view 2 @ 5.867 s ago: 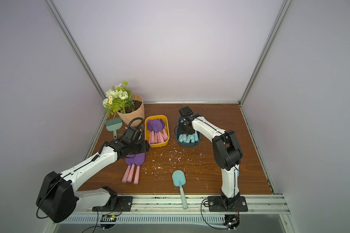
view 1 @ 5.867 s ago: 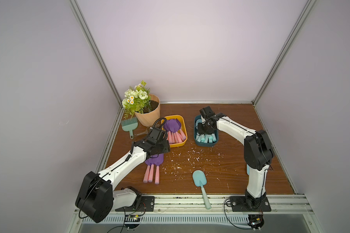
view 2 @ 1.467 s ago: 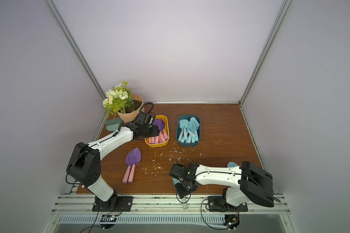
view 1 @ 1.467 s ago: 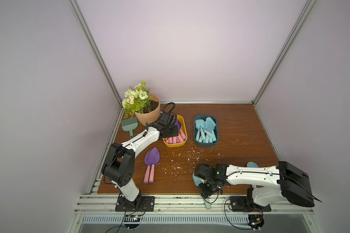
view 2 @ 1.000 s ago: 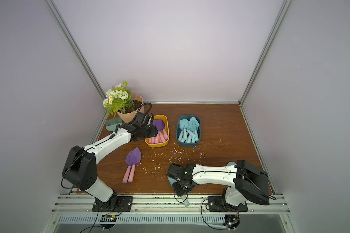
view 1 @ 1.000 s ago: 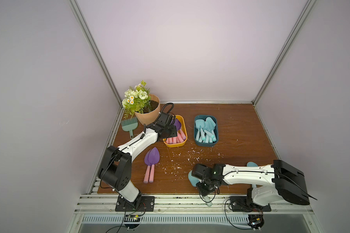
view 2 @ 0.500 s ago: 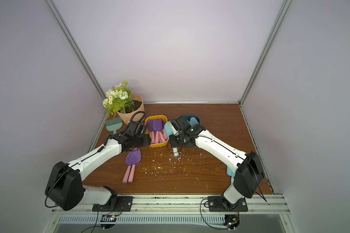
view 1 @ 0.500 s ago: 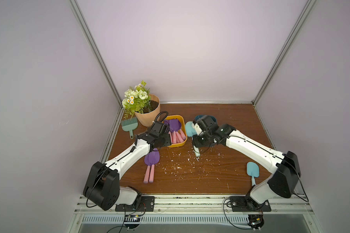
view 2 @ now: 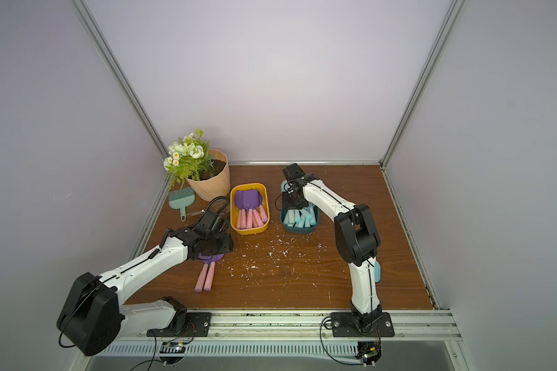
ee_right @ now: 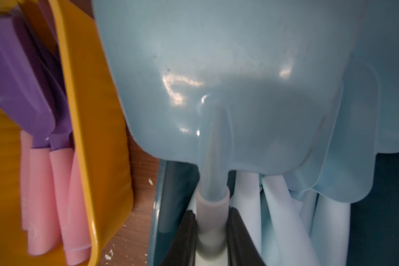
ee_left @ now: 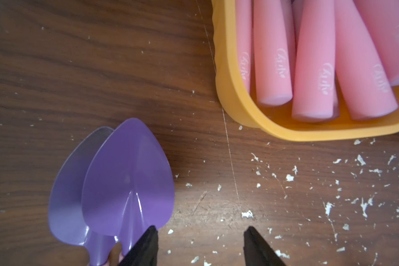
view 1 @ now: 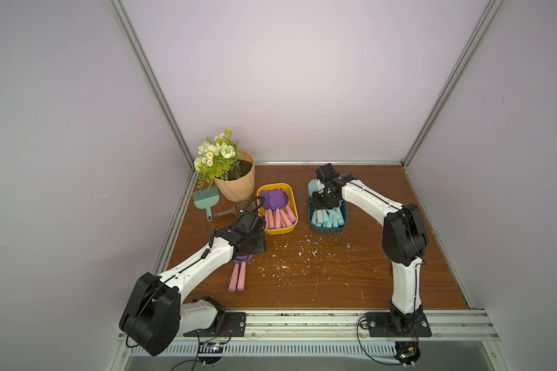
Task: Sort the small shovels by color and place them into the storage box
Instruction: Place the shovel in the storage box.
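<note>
My right gripper (ee_right: 213, 222) is clamped on the pale handle of a light blue shovel (ee_right: 217, 80). Its blade hangs over the far end of the teal box (ee_right: 168, 207), on top of the other blue ones, and the yellow box (ee_right: 97, 115) sits just to the left. It looks like light, stiff, glossy plastic, so I'd say the blade would slip and the matte handle is the place to pinch. My left gripper (ee_left: 200, 237) has its jaws apart and holds nothing. One finger sits at the edge of two purple shovels (ee_left: 127, 179) that lie overlapped on the table (view 1: 319, 279), near of the yellow box. Taking just one will likely drag its mate. The right wrist view shows my clamp, which both top views hide under the wrist. The top views show the pair's pink handles (view 1: 237, 279), and a top view shows a stray blue shovel (view 2: 376, 273) behind my right arm.
</note>
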You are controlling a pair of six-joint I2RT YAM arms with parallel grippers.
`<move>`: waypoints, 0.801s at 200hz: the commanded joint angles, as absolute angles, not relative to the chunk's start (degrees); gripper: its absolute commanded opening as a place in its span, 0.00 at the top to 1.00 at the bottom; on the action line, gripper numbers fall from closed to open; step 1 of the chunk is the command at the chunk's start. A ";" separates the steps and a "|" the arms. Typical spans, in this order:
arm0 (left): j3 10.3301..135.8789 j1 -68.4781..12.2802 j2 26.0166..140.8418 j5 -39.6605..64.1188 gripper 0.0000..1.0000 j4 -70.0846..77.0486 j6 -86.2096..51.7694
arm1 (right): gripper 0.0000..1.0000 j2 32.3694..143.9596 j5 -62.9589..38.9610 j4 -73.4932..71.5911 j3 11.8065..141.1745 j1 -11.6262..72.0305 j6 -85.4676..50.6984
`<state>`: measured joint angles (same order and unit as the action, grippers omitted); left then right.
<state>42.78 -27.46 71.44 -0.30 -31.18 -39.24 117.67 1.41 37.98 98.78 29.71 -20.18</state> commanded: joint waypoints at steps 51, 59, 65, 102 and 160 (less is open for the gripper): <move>39.72 -28.38 69.60 -1.04 0.38 -37.14 -39.57 | 0.57 114.48 -0.13 34.16 97.83 28.47 -25.77; 39.60 -28.38 69.57 -1.04 0.38 -37.88 -39.56 | 0.55 113.83 0.79 33.60 97.29 28.43 -26.14; 39.41 -28.34 69.52 -1.14 0.38 -38.56 -39.63 | 0.54 113.20 1.59 33.15 96.92 28.46 -26.35; 38.91 -28.65 69.82 -0.27 0.40 -40.39 -39.65 | 0.53 110.26 2.95 31.38 94.64 28.47 -26.98; 36.70 -29.26 67.72 -1.64 0.40 -45.48 -43.97 | 0.53 107.90 0.90 29.99 90.57 28.45 -27.43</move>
